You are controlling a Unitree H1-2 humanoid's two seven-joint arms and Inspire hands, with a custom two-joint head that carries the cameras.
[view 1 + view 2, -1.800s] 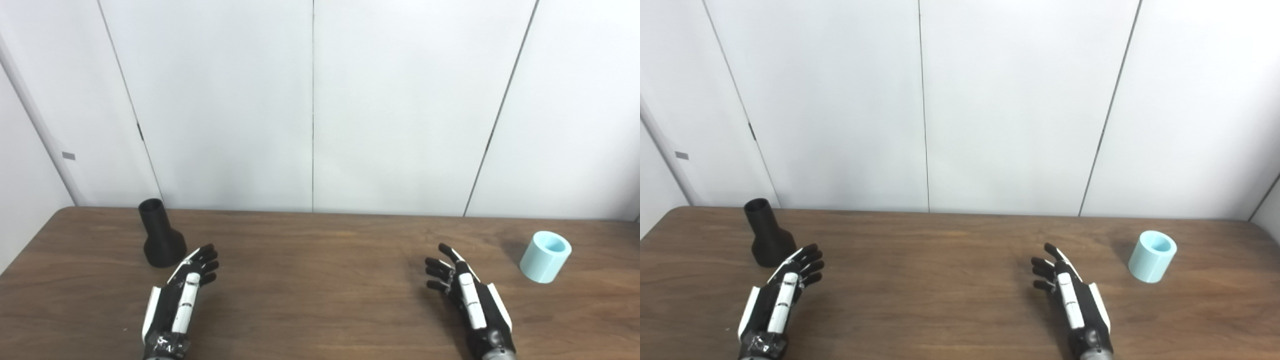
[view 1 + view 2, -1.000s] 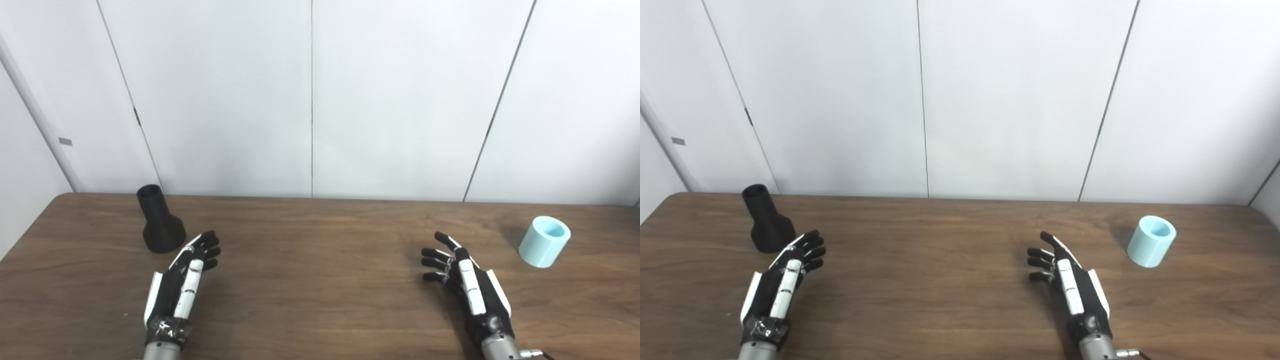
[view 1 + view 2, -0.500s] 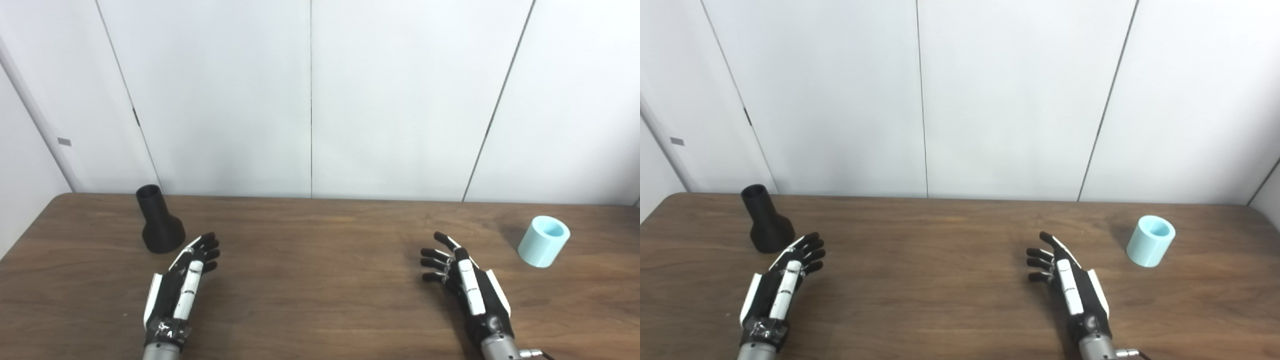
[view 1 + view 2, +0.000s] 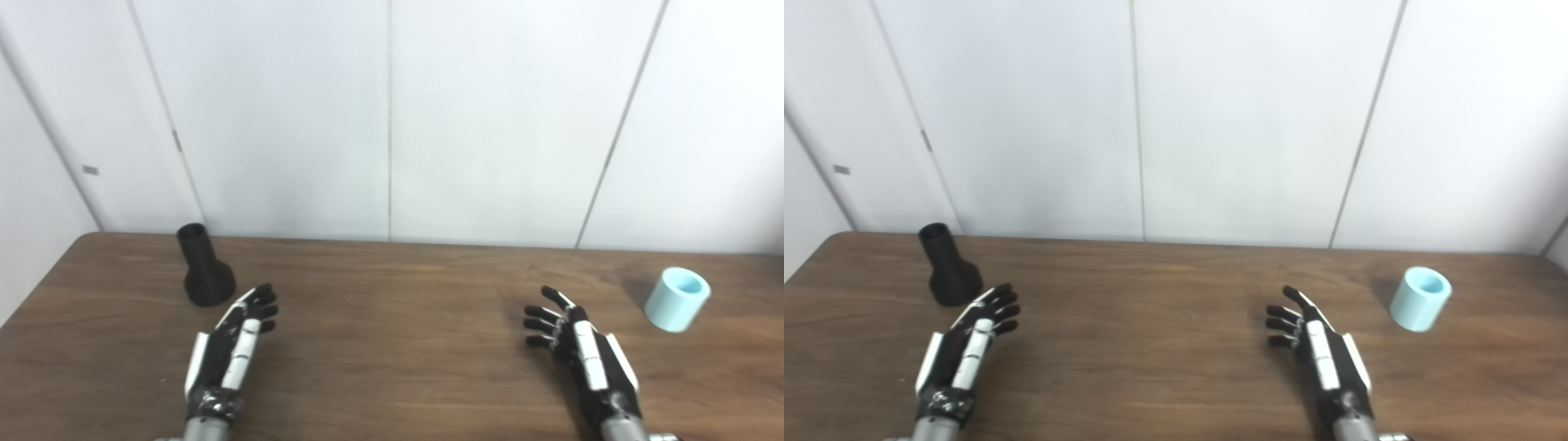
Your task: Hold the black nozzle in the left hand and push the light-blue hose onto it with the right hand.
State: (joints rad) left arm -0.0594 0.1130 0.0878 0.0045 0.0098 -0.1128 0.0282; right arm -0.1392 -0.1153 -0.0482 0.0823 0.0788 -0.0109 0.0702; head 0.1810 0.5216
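The left hand (image 4: 229, 343) hovers low over the brown wooden surface (image 4: 392, 343), palm facing inward, its fingers (image 4: 264, 304) spread a little and pointing away from the robot. It holds nothing. Just beyond and to the left of its fingertips stands the black nozzle (image 4: 205, 269), upright on its wide flared base with the narrow open neck on top. The nozzle sits near the far left corner of the surface, close to the hand but not touching it.

The right hand (image 4: 585, 352) is also over the surface, palm facing inward, its fingers (image 4: 542, 324) apart and slightly curled, and it too grips nothing. Farther to its right, well apart from it, is the light-blue hose (image 4: 677, 299), a short, wide tube standing on end, its open mouth facing up. It rests near the right edge of the surface.

The 2 hands are well apart from each other, with bare wood between them. Behind the surface rises a wall of plain white panels (image 4: 392, 122) with thin dark seams.
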